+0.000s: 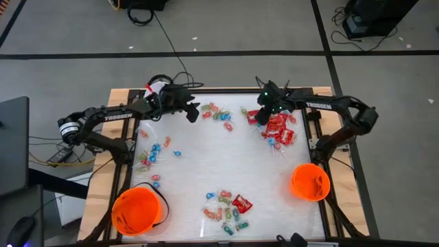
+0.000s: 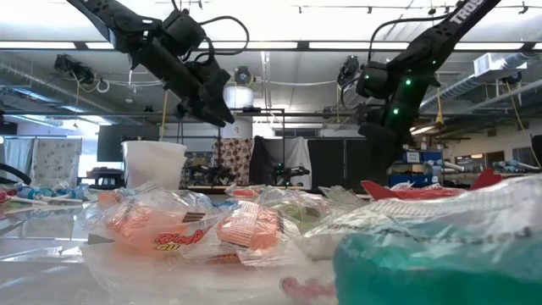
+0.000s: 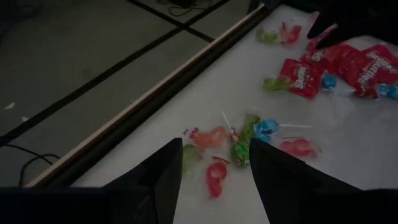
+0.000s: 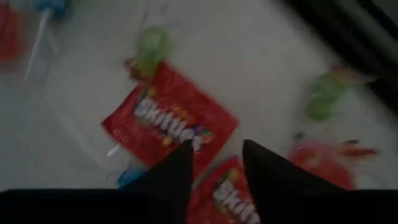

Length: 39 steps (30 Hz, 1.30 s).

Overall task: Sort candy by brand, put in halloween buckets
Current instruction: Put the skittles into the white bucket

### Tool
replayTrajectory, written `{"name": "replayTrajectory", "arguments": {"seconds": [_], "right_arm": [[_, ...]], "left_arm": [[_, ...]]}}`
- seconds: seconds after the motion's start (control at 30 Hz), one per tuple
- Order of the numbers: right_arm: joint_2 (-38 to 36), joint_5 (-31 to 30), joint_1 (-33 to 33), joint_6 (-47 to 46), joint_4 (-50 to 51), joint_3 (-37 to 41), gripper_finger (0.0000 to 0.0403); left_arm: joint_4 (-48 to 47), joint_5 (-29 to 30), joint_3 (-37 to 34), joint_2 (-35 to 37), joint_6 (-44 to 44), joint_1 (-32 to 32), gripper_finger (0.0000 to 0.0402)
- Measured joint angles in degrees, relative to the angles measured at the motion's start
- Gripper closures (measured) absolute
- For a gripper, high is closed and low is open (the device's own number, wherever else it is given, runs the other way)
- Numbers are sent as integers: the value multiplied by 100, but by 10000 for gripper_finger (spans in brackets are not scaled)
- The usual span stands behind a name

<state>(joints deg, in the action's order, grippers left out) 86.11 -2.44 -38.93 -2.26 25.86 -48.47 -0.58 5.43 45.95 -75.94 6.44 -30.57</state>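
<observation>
Two orange buckets (image 1: 136,211), rims in full view.

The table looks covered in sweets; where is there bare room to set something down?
The widest bare patch on the table is its middle, between the lollipops, the red packets and the near candy pile. Another lies between that pile and the right orange bucket. It is crowded under the right pincer.
</observation>
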Motion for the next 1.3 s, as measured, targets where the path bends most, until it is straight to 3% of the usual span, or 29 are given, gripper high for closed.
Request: {"name": "replayTrajectory", "arguments": {"seconds": [0.23, 0.43, 0.53, 0.6, 0.83, 1.03, 1.3], "right_arm": [[862, -89, 236, 1209, -542, -4, 115], [1428, -12, 190, 1277, -1070, -61, 86], [1511, 304, 104, 1215, -1043, -69, 112], [1518, 507, 65, 1202, -1009, -72, 155], [945, 834, 58, 975, -810, 3, 376], [172, 846, 541, 981, -1120, -7, 385], [-293, 259, 1505, 996, -1579, -4, 388]], "left_arm": [[-43, -99, 2, 0, -7, 0, 209], [-53, -151, 2, 0, -17, 0, 209], [-52, -151, 4, 0, -29, 0, 209], [-46, -151, 7, 0, -35, 0, 209], [157, -238, 11, -78, -28, 70, 209], [1259, -954, 13, -595, -36, 350, 209], [3107, -1748, 15, -1442, -22, 633, 209]]}}
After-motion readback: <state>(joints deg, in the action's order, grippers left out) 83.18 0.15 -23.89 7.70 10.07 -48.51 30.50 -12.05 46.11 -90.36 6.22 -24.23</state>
